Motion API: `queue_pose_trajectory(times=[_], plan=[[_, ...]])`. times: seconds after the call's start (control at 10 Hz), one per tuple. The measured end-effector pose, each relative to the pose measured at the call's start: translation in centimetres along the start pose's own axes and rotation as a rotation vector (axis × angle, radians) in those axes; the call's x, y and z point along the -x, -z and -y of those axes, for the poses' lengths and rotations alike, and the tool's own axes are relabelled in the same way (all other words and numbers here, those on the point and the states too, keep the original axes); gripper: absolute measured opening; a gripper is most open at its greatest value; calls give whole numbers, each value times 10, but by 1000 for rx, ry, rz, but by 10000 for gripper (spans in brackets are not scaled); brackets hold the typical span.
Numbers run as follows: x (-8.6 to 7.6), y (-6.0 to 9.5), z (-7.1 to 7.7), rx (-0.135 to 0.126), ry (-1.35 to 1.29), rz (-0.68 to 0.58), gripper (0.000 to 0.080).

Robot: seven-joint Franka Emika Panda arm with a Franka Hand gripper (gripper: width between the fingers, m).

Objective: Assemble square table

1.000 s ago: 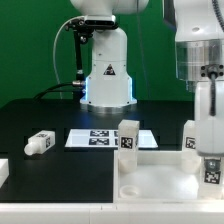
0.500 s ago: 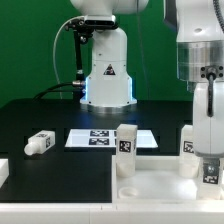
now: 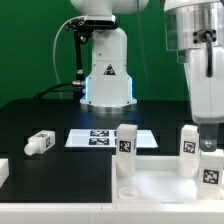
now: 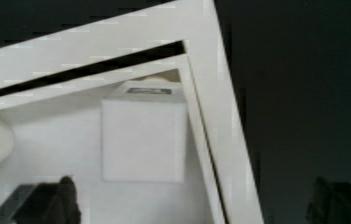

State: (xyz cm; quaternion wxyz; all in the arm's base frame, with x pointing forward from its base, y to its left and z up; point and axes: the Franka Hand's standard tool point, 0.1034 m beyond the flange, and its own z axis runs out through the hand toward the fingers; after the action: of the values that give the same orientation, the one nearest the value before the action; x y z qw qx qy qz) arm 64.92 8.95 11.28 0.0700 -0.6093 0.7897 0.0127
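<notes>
Three legs upright on slab (image 3: 150, 183), near right: one (image 3: 127, 148), two (image 3: 189, 150), three (image 3: 209, 166). Fourth leg (image 3: 38, 143) lies loose, far left. Gripper (image 4: 190, 205) above slab, fingers apart, empty. Judged next: fetch fourth leg

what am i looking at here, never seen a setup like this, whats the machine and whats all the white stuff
It is a robot arm bolted to a black table, building a small square table. The wide picture comes from a camera facing the arm; the close one sits on the arm's wrist, looking down. Its hand shows only as dark fingertips there, seemingly holding nothing. The white tabletop slab has three legs standing on it. A fourth leg lies loose on the exterior view's left, near the flat marker board.
</notes>
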Motion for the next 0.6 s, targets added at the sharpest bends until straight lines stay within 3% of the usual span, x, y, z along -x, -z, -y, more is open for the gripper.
queue_pose_trajectory(times=[0.4, 0.6], plan=[[-1, -1, 0, 1, 0, -1, 649], [-17, 4, 2, 22, 193, 3, 649]])
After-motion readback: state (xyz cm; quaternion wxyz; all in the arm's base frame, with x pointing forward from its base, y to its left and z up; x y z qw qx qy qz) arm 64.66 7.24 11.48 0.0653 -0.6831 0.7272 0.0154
